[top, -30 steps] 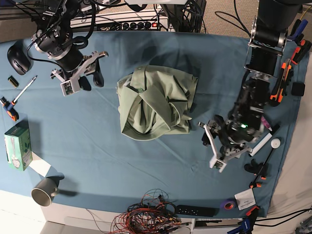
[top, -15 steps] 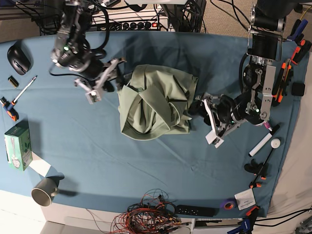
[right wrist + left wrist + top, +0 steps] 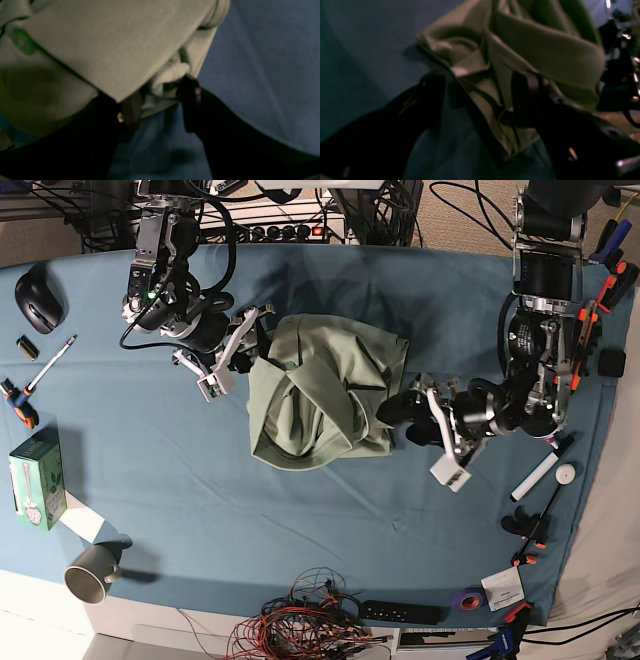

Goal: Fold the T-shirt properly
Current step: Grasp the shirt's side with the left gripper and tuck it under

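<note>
T-shirt [image 3: 322, 392] bunched mid-surface [image 3: 300, 510]; both end effectors spread wide at its hems, left [image 3: 402, 420] 3 o'clock, right [image 3: 246, 345] 10 o'clock

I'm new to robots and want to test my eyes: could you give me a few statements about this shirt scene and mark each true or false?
1. The T-shirt lies bunched on the blue cloth. True.
2. The left pincer is clamped shut. False: its jaws stand open at the shirt's edge.
3. The right pincer has open jaws at the shirt's hem. True.
4. The cup stands on the shirt. False: it sits at the table's corner, well apart.
</note>
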`<state>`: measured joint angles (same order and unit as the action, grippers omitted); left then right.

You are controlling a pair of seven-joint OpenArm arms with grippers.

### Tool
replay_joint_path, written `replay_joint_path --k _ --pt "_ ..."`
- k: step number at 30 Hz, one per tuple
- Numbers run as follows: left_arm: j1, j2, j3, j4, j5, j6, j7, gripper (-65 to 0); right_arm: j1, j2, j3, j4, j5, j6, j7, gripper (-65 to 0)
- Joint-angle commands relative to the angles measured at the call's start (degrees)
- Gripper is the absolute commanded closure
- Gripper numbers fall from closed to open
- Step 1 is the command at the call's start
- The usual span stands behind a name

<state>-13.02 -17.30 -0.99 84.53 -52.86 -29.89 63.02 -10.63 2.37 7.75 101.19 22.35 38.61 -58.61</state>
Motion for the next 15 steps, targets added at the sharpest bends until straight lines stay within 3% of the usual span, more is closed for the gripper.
replay_joint_path --k 1,7,15 --pt "-1.25 -0.33 -0.81 0.98 -2.27 -1.07 -0.81 -41.9 0.33 0.17 -0.2 0.44 -0.15 -0.09 0.11 -24.3" --pt "-1.09 0.59 -1.29 0.9 -3.76 -1.75 -0.07 -41.9 0.33 0.15 -0.2 0.44 -0.11 -0.09 -0.76 -1.3" --pt "-1.44 4.63 -1.14 -1.38 -0.26 -1.73 -4.22 -41.9 0.31 0.17 -0.2 0.44 -0.11 -0.09 -0.74 0.0"
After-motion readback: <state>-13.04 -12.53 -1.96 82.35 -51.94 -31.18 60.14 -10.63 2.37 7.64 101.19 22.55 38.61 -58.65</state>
